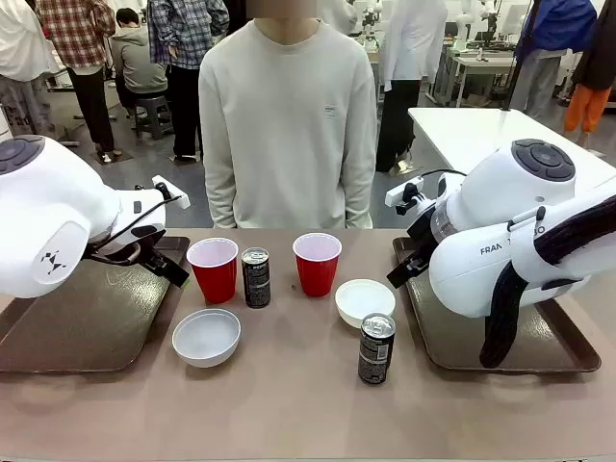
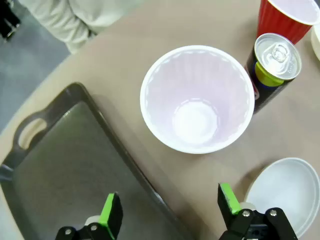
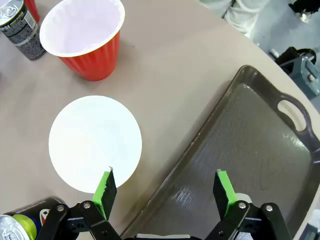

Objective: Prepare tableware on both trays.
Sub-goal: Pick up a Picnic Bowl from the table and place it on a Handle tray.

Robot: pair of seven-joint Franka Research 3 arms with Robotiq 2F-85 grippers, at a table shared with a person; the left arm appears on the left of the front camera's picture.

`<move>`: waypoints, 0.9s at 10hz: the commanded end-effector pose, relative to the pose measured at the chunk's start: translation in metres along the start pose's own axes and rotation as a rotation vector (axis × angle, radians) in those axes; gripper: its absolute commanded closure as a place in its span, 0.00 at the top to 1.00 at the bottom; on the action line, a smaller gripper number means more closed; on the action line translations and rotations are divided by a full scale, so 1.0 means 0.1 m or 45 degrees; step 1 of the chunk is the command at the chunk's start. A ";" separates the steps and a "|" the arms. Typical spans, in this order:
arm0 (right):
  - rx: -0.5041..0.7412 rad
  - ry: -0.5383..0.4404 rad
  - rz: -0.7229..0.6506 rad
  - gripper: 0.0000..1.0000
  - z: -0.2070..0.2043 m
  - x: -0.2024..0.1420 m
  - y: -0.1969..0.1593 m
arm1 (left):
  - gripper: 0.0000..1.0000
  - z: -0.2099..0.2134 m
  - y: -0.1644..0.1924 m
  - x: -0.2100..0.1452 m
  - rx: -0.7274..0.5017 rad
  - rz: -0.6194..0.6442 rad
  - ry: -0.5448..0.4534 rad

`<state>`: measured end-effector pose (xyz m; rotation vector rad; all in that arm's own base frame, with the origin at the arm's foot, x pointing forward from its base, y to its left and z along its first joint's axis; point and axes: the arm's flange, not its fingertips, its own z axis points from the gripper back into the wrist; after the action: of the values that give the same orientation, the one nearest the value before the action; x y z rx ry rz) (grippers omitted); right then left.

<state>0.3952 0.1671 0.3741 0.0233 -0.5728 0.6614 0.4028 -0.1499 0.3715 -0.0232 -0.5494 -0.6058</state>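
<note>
Two red cups, two black cans and two white bowls stand on the table between the two brown trays. My left gripper is open and hovers over the left tray's inner rim, just short of a red cup seen from above, with a can and a bowl beyond it. My right gripper is open above the right tray's rim, beside a bowl. Both hold nothing.
A person in a pale sweater stands at the far edge of the table, hands out of sight. Both trays are bare. Bare tabletop lies in front of the tableware. A white table stands behind on the right.
</note>
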 end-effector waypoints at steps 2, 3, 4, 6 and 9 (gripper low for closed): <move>0.000 0.000 0.000 1.00 0.00 0.00 0.00 | 1.00 0.00 0.00 0.00 0.000 0.000 0.000; 0.000 0.000 0.000 1.00 0.00 0.00 0.00 | 1.00 0.00 0.00 0.00 0.000 0.000 0.000; 0.000 0.000 0.000 1.00 0.00 0.00 0.00 | 1.00 0.00 0.00 0.00 0.000 0.000 0.000; 0.000 0.000 0.000 1.00 0.00 0.00 0.00 | 1.00 0.00 0.00 0.00 0.000 0.000 0.000; 0.000 0.000 0.000 1.00 0.00 0.00 0.00 | 1.00 0.00 0.00 0.00 0.000 0.000 0.000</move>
<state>0.3953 0.1671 0.3741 0.0232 -0.5728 0.6612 0.4027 -0.1500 0.3715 -0.0233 -0.5494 -0.6059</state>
